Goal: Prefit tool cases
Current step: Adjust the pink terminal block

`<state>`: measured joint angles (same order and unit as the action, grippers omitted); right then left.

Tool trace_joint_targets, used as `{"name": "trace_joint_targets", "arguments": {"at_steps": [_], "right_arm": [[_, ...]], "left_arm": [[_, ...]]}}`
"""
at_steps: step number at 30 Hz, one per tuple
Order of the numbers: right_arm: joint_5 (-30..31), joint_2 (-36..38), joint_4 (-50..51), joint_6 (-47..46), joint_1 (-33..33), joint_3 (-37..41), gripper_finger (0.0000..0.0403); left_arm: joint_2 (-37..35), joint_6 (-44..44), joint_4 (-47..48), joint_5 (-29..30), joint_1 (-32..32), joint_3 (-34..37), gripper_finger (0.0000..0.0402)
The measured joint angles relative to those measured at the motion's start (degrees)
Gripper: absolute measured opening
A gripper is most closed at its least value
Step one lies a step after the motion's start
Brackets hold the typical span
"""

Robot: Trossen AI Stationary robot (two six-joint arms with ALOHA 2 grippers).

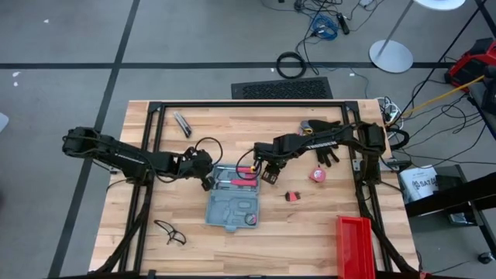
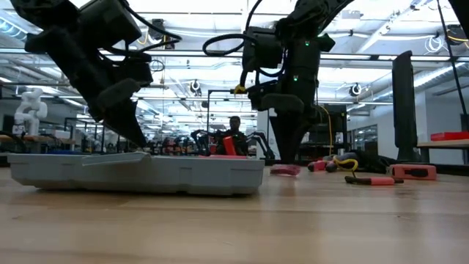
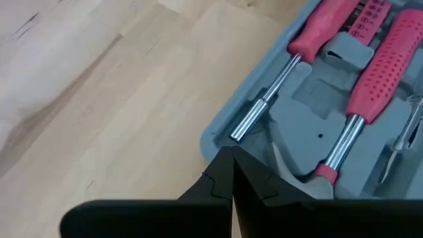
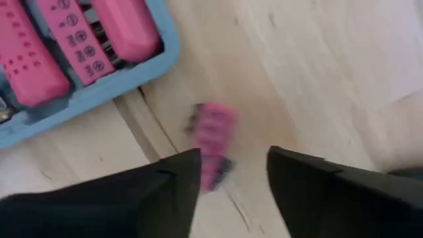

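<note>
The case (image 1: 233, 199) lies open mid-bench, long axis running toward the front edge. The right gripper (image 1: 269, 173) hangs spread just off its far right corner — nearer the loose pink piece (image 4: 213, 142). The left gripper (image 1: 206, 177), pressed together, touches the far left corner.

I see even, bright overhead light; ceiling strips glare in the low view, and the right wrist view is motion-blurred.

A robotics lab: other robot arms (image 2: 29, 110), ceiling strip lights, floor cables (image 1: 325, 23)
</note>
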<state>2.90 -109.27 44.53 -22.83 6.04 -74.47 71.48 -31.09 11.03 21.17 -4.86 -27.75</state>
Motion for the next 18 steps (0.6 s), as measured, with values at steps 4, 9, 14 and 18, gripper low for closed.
{"name": "trace_joint_targets", "arguments": {"at_steps": [4, 9, 14, 18], "right_arm": [[0.44, 0.1, 0.9, 0.86, 0.02, -0.03, 0.0191], [8.43, 0.86, 9.93, -0.62, -0.04, -0.05, 0.0176], [8.98, 0.63, 9.03, -1.61, -0.79, 1.06, 0.0101], [5.44, 0.52, -0.65, -0.05, -2.14, 4.58, 0.0041]], "left_arm": [[0.0, 0.02, 0.01, -0.04, 0.0, 0.0, 0.0002], [-0.02, 0.02, 0.39, -0.06, 0.0, 0.0, 0.0002], [-0.02, 0.02, 0.4, -0.09, 0.0, 0.0, 0.0002], [-0.04, 0.02, 0.48, -0.09, -0.02, 0.0, 0.0002]]}}
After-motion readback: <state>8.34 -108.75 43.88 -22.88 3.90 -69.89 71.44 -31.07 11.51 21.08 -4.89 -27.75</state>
